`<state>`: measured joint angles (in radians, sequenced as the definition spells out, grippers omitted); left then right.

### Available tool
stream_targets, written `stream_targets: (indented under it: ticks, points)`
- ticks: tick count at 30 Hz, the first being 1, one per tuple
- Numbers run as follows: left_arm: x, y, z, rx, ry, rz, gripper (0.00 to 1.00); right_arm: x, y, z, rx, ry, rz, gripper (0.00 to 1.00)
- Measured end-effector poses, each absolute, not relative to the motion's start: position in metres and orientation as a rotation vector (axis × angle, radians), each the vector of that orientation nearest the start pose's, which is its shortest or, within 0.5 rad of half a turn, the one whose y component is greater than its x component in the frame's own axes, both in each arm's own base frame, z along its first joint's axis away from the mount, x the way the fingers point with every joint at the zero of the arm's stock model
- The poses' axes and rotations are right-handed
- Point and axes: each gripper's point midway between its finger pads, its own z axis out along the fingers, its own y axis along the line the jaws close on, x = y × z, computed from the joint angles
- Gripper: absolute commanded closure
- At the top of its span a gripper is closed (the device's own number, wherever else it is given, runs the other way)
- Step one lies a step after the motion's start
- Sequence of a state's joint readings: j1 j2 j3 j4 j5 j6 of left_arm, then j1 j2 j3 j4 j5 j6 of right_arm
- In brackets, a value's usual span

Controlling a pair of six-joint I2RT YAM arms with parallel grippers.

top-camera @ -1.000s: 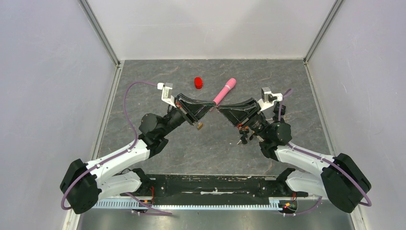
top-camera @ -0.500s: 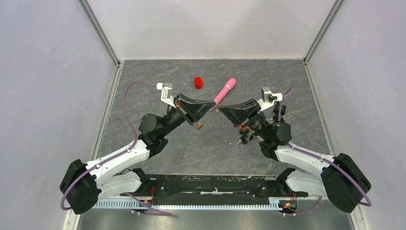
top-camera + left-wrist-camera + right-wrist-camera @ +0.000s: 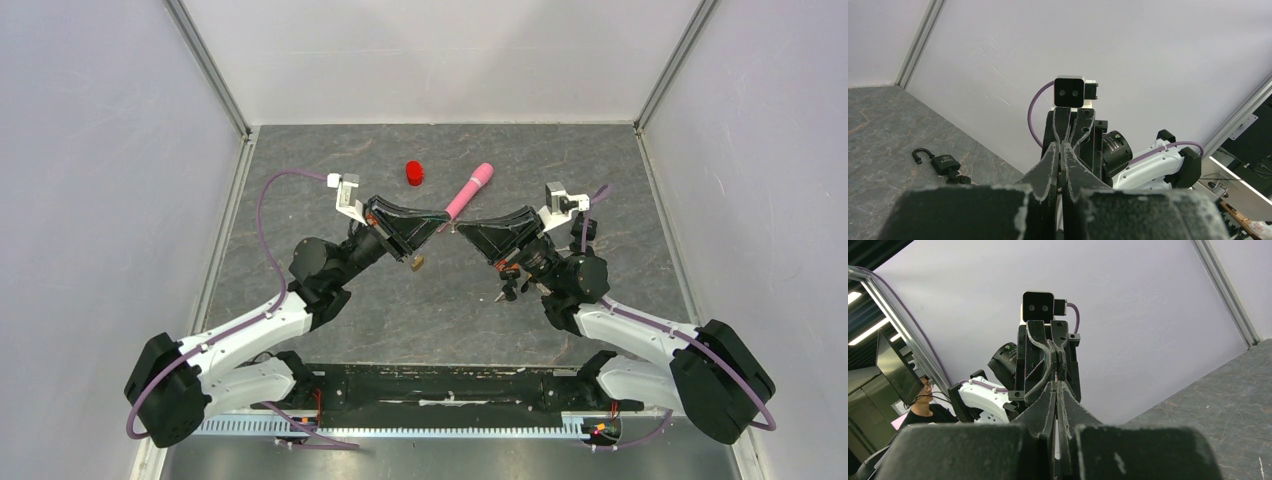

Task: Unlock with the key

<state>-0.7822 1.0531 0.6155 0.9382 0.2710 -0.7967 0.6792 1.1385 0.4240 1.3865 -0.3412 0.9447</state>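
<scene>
A black padlock (image 3: pixel 943 163) lies on the grey floor with its shackle swung open; a dark key head (image 3: pixel 961 179) seems to stick out of its underside. From above, the padlock (image 3: pixel 505 289) lies just behind my right wrist. My left gripper (image 3: pixel 440 226) and right gripper (image 3: pixel 459 229) hover tip to tip over the middle of the floor. Both are away from the lock. In the left wrist view the left gripper (image 3: pixel 1062 146) is shut with nothing visible between its jaws. The right gripper (image 3: pixel 1056 383) looks the same in its own wrist view.
A pink cylinder (image 3: pixel 468 190) lies slanted just behind the gripper tips, and a red cap (image 3: pixel 414 173) sits to its left. A small brass-coloured piece (image 3: pixel 417 263) rests on the floor under my left gripper. White walls close in three sides.
My right gripper's fingers have drawn fully together. Both arms, the padlock and the other objects stay where they were.
</scene>
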Motion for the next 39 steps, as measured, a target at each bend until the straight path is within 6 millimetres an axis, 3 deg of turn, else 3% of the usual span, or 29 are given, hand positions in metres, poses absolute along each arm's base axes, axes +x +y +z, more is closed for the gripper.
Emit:
stream_targets:
  ticks: [6, 12, 19, 25, 27, 31, 36, 39]
  points:
    - [0.203, -0.306, 0.373, 0.265, 1.236, -1.519, 0.38, 0.199, 0.277, 0.358, -0.228, 1.066, 1.627, 1.0]
    - [0.214, -0.289, 0.348, 0.181, 1.397, -1.38, 0.09, 0.204, 0.263, 0.343, -0.202, 1.119, 1.561, 1.0]
    - [0.227, -0.258, 0.302, 0.1, 1.634, -1.117, 0.03, 0.22, 0.244, 0.294, -0.122, 1.27, 1.467, 1.0]
    - [0.237, -0.234, 0.207, 0.037, 1.991, -0.812, 0.03, 0.225, 0.236, 0.259, -0.075, 1.378, 1.426, 1.0]
    - [0.239, -0.226, 0.17, 0.031, 2.113, -0.69, 0.04, 0.225, 0.234, 0.254, -0.068, 1.396, 1.419, 1.0]
    - [0.24, -0.213, 0.119, 0.054, 2.249, -0.508, 0.09, 0.226, 0.234, 0.251, -0.065, 1.408, 1.412, 1.0]
    - [0.243, -0.204, 0.078, 0.12, 2.278, -0.402, 0.21, 0.225, 0.233, 0.25, -0.068, 1.406, 1.409, 1.0]
    - [0.25, -0.209, 0.064, 0.196, 2.25, -0.38, 0.3, 0.225, 0.232, 0.246, -0.066, 1.419, 1.407, 1.0]
